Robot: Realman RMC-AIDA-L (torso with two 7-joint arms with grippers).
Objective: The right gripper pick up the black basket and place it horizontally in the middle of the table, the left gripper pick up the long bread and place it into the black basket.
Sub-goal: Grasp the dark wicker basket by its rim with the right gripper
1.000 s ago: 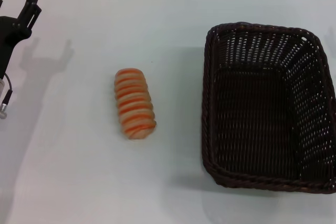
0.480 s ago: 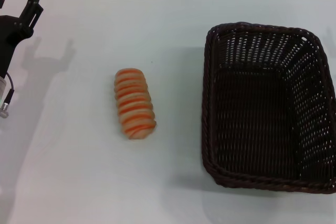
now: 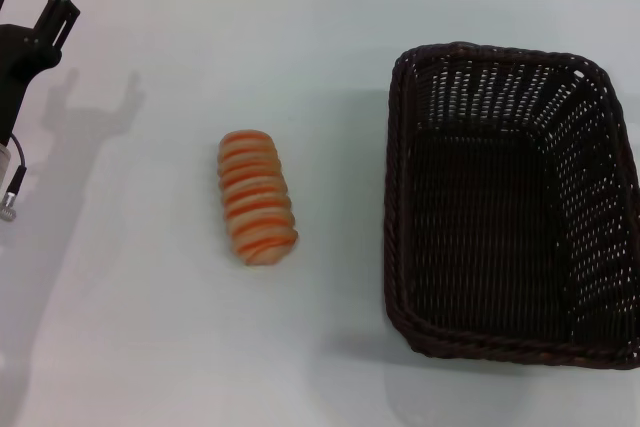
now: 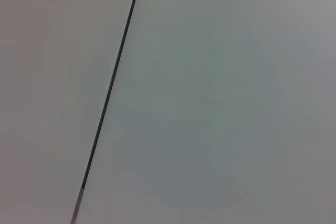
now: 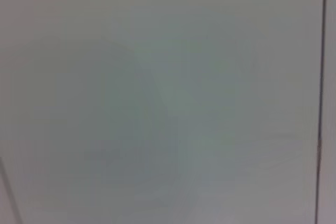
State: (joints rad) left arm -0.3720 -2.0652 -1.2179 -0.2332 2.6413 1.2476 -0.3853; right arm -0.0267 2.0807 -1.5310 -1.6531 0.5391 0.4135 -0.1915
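Observation:
The black basket [image 3: 510, 202] stands upright on the right side of the white table [image 3: 150, 327], its long side running front to back, and it is empty. The long bread [image 3: 257, 197] lies left of the basket near the table's middle, striped side up, about a hand's width from the basket's rim. My left gripper [image 3: 30, 9] hovers at the far left edge, well away from the bread, with its fingers apart and nothing between them. My right gripper is out of view. Neither wrist view shows any task object.
A cable and connector [image 3: 10, 197] hang from the left arm at the left edge. The left wrist view shows a pale surface with a dark seam [image 4: 113, 82]. The right wrist view shows a pale surface with a seam [image 5: 320, 98].
My left gripper has stayed almost still at the far left edge. The bread and the basket have not moved.

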